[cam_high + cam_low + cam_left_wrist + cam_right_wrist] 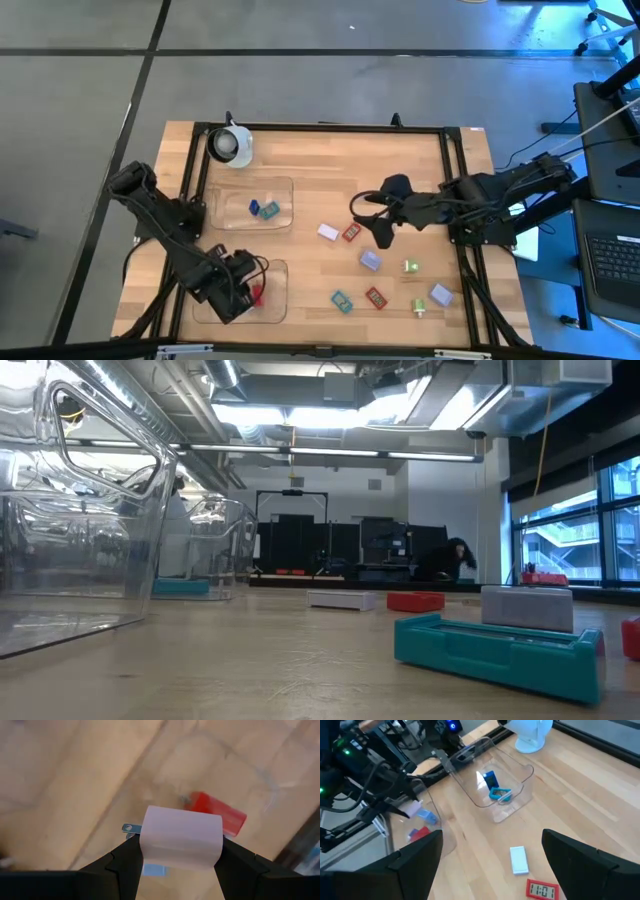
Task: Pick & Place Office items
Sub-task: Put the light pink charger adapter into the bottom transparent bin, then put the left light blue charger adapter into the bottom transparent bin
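Two sets of jaws are mine: the left gripper (180,865) pinches a lavender block (181,843) by its flat sides, light and stiff, probably slick, directly above a red piece (217,815) in the near tray (272,300). The right gripper (490,857) hangs spread to the right of the white piece (519,859).

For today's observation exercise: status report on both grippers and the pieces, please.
Left gripper shut on lavender piece above near tray. Right gripper open, empty, to the right of white piece. Nothing blocking.
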### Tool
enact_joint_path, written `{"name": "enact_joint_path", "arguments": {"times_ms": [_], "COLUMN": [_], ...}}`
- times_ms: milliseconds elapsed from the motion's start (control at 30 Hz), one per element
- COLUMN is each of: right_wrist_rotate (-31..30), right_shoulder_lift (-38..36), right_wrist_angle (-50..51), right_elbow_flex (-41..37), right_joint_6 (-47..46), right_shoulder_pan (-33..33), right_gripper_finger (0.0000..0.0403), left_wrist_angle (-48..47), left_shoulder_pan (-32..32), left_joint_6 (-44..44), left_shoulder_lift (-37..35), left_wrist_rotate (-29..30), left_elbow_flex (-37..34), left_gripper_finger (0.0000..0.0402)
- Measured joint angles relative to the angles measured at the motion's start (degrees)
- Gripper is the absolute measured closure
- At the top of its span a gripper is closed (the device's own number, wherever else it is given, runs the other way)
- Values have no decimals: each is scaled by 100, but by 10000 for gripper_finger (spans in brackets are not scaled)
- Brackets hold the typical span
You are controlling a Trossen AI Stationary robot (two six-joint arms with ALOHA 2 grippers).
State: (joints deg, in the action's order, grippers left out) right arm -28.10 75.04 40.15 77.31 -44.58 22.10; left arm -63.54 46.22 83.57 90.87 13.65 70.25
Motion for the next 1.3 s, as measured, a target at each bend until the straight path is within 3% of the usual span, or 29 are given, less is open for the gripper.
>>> {"name": "enact_joint_path", "arguments": {"times_ms": [267, 633, 867, 1067, 1300], "right_wrist_rotate": [113, 745, 1410, 2182, 2599], "right_shoulder_lift": [584, 1449, 1899, 2349, 2873], "right_wrist_angle": [360, 1050, 1321, 1820, 1866], "right_elbow_flex": [-1, -4, -4, -4, -4], "right_joint_6": [-199, -911, -1329, -1793, -1794], "right_shoulder_pan": [-67, -60, -62, -63, -41], "right_gripper_finger": [62, 62, 62, 62, 62], "left_wrist_angle": [631, 729, 835, 863, 978], "left_shoulder_pan": [-7, -7, -23, -189, -289], "left_joint_6": [135, 416, 439, 524, 371], "left_shoulder_lift": [2, -4, 2, 2, 2], "left_wrist_rotate": [-485, -608, -686, -1173, -2014], "left_elbow_flex": [-740, -904, -893, -882, -878], "left_gripper_finger": [197, 194, 148, 115, 112]}}
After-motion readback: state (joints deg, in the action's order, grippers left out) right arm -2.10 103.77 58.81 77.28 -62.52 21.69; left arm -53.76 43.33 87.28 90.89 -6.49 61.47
